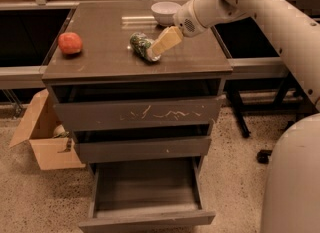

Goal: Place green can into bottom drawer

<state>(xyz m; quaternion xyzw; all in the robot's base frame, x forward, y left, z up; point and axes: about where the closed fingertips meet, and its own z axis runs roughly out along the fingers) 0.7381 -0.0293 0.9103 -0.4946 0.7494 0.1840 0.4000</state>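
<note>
The small green-and-white patterned metal can (pixel 140 44) has a dull sheen against the smooth, glossy dark-brown cabinet top (pixel 105 59). The matt pale-tan plastic gripper (pixel 159 48) sits at the can's right end, on a smooth white plastic arm (pixel 260 7). Pale scratches mar the matt top drawer front (pixel 137 114). The wide, shallow grey-brown bottom drawer (pixel 145 189) looks plain and matt.

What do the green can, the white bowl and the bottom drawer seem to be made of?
The green can, lying on the cabinet top with the gripper at its right end, looks like thin metal: silvery end. The white bowl looks ceramic or plastic: smooth, glossy. The bottom drawer looks matt dark laminate or painted metal: flat, even faces.
</note>
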